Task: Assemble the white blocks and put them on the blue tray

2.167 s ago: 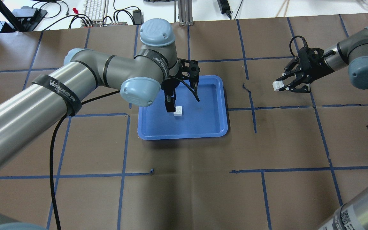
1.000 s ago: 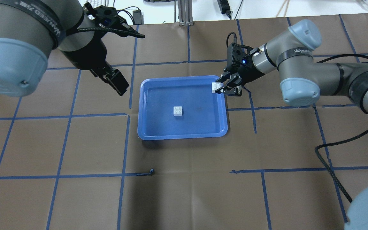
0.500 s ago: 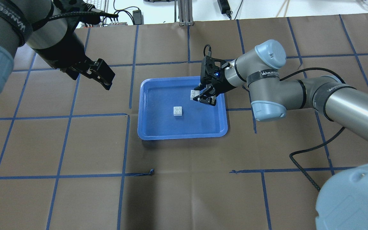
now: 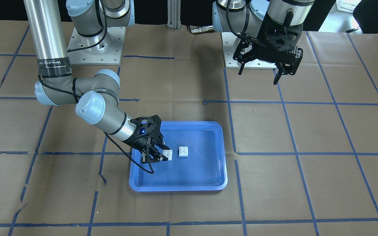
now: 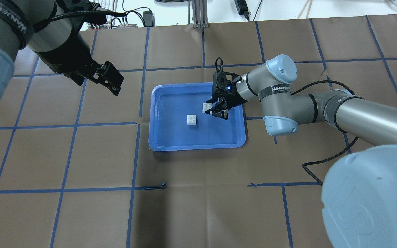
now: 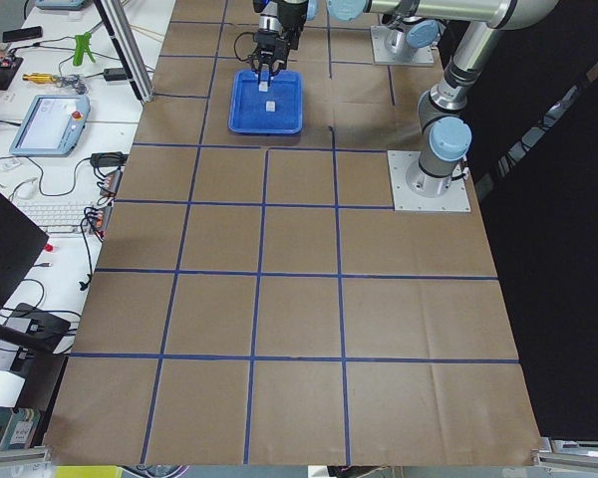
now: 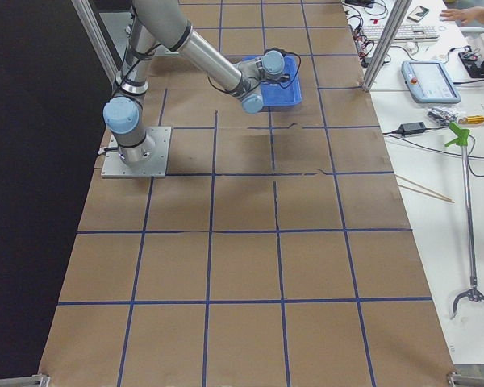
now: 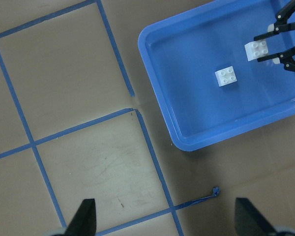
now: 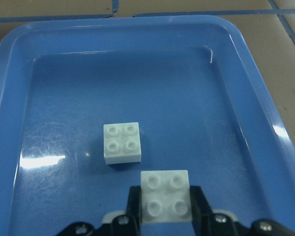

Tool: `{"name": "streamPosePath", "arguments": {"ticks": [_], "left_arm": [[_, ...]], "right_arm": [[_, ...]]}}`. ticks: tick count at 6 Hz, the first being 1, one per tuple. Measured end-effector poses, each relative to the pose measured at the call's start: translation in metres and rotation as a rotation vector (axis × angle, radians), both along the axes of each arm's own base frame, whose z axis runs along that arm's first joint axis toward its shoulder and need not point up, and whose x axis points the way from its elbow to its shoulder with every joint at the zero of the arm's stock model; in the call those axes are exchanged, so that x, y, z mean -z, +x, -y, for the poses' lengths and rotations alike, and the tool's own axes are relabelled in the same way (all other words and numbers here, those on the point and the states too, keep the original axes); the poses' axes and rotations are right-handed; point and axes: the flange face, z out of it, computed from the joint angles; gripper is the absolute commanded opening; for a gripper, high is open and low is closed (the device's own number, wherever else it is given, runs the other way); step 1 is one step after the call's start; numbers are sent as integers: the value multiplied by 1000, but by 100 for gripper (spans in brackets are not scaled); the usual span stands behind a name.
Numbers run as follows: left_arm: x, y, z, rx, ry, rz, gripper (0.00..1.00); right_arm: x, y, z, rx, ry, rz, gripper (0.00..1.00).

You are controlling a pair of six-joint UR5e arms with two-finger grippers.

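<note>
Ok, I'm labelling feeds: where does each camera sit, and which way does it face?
Front-facing: across table, facing the bases; both arms, right gripper over blue tray.
Overhead: behind the robot, looking forward-down; both arms.
Exterior left: robot's-left table end, looking along it; both bases.
Exterior right: opposite end; right arm at tray.
Left wrist: high, looking down; left gripper tips below.
Right wrist: low over tray; right gripper grips held block.
Shared: both wrists show the loose block.
</note>
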Motion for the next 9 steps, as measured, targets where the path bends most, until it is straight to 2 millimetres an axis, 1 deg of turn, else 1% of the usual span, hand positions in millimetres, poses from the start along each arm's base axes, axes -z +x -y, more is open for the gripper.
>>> {"name": "streamPosePath", "arguments": {"ticks": [2, 3, 5, 9], "left_arm": [[0, 1, 0, -2, -1, 0, 99], [0, 1, 0, -2, -1, 0, 99], [0, 1, 0, -1, -2, -1, 99], [-1, 1, -1, -1, -3, 0, 99]], "right_arm": [[13, 4, -1, -6, 20, -3, 26], [17, 10, -4, -17, 27, -6, 26], [19, 17, -8, -30, 29, -12, 26], [20, 19, -9, -33, 31, -16, 26]]}}
